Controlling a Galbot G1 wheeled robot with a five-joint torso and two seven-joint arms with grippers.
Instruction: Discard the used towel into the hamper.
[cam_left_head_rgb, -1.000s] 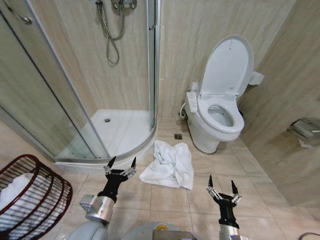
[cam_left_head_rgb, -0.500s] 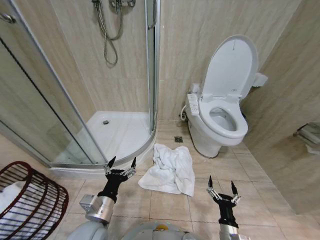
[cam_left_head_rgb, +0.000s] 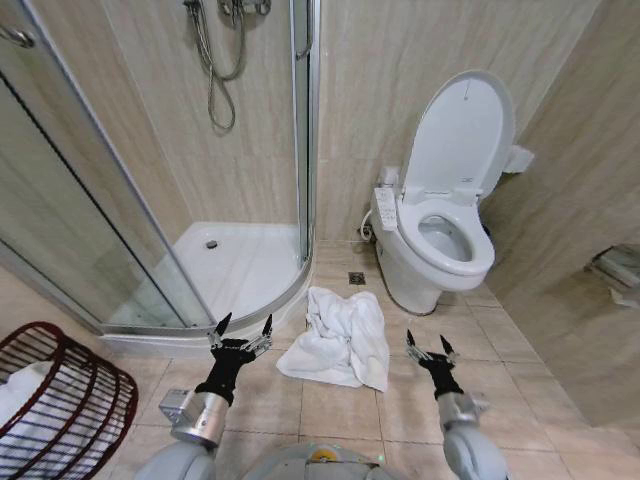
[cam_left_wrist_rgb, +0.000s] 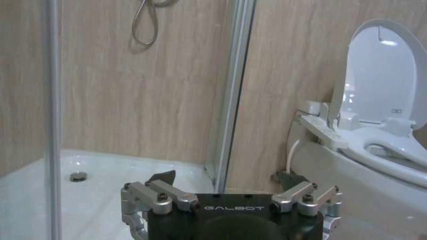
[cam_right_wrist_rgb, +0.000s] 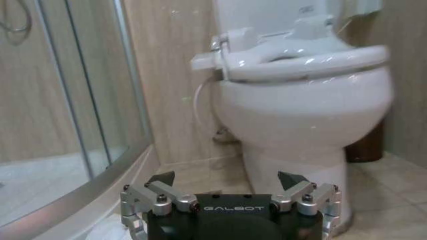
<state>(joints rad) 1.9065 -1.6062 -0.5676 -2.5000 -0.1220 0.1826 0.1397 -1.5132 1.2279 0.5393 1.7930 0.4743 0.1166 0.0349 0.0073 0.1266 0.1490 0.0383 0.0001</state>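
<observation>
- Towel (cam_left_head_rgb: 340, 340): white, soft and crumpled, lying in a loose heap on the beige floor tiles (cam_left_head_rgb: 330, 410), between the shower base and the toilet, touching neither end effector.
- The hamper (cam_left_head_rgb: 60, 395) sits at the far left of the head view, well apart from the towel. It is round, made of dark reddish-brown open wire ribs, and white cloth shows through the gaps.
- The left end effector (cam_left_head_rgb: 241, 330) hovers just left of the towel, near the curved edge of the shower tray (cam_left_head_rgb: 235, 262); its black pointed fingers are spread and hold nothing.
- The right end effector (cam_left_head_rgb: 427, 347) hovers just right of the towel, in front of the toilet (cam_left_head_rgb: 437, 240); its fingers are also spread and empty.
- The toilet is smooth white ceramic with its oval lid raised against the wall.
- The shower has clear glass panels (cam_left_head_rgb: 110, 190) in metal frames and a low white tray with a rounded front rim.
- Bare tile lies open in front of the towel, and between the left end effector and the hamper.
</observation>
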